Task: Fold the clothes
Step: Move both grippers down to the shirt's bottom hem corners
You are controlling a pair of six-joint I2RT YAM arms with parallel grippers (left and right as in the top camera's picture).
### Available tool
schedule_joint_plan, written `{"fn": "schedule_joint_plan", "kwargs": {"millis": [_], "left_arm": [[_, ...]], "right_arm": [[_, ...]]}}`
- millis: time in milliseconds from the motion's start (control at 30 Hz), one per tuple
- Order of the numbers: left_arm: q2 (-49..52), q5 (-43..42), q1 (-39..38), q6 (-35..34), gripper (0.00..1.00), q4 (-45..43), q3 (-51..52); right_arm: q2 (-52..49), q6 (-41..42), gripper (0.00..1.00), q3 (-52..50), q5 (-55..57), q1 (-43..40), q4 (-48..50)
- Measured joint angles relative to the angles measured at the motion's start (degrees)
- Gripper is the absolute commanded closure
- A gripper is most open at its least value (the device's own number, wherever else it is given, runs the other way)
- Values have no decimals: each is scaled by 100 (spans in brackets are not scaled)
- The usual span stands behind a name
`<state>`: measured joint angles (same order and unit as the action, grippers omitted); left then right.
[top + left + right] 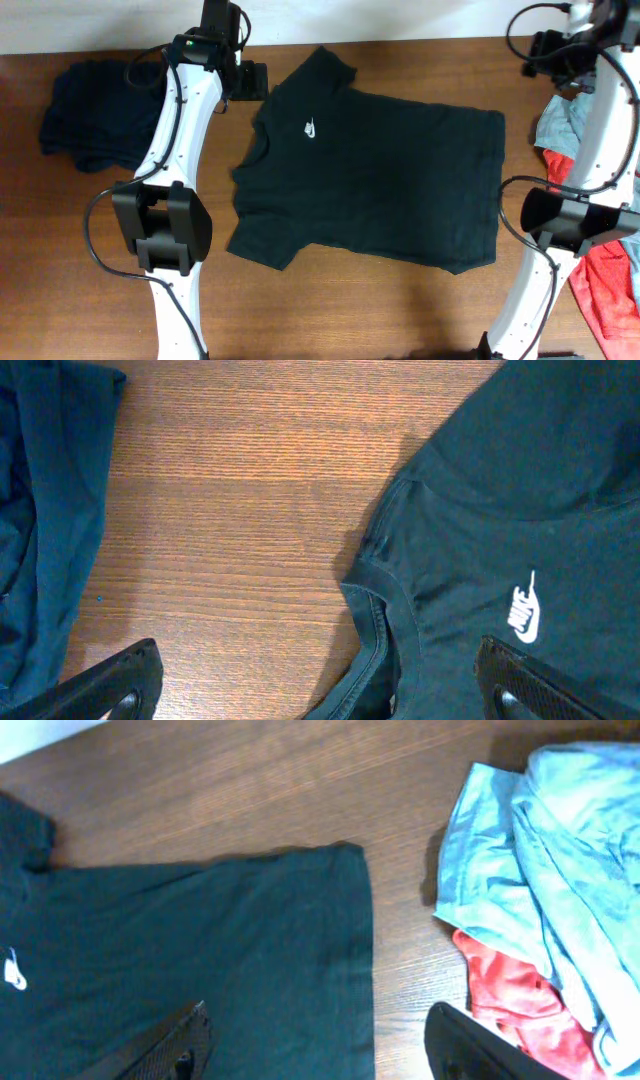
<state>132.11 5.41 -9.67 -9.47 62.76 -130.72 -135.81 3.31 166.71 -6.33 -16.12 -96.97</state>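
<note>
A dark T-shirt (pixel 380 170) with a small white logo (pixel 312 128) lies spread flat in the middle of the wooden table, collar to the left. My left gripper (pixel 250 80) is open and empty, hovering by the shirt's far-left shoulder. In the left wrist view the collar (pixel 375 615) and the logo (pixel 525 615) lie between the open jaws (pixel 320 695). My right gripper (pixel 545 55) is open and empty near the shirt's far-right corner. In the right wrist view its jaws (pixel 320 1055) straddle the shirt's hem edge (pixel 362 970).
A folded dark navy pile (pixel 85 115) sits at the far left, also in the left wrist view (pixel 45 530). Loose light blue (pixel 560 850) and red (pixel 515 1005) clothes are heaped at the right edge (pixel 610 270). Both arm bases stand at the front.
</note>
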Motion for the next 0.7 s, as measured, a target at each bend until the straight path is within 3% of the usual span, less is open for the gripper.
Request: {"fn": "schedule_joint_plan", "kwargs": {"millis": [67, 133, 367, 500, 700], "left_arm": [[0, 0, 0, 0, 1, 0, 2], [0, 0, 0, 0, 1, -2, 2], [0, 0, 0, 31, 1, -162, 0], [0, -4, 0, 195, 5, 887, 0], [0, -48, -2, 212, 1, 2430, 2]], "right_arm": [[0, 17, 19, -2, -168, -79, 0], [2, 66, 6, -24, -358, -111, 0], [463, 76, 4, -1266, -625, -90, 11], [1464, 74, 4, -2898, -269, -90, 0], [3309, 142, 4, -4743, 33, -90, 15]]}}
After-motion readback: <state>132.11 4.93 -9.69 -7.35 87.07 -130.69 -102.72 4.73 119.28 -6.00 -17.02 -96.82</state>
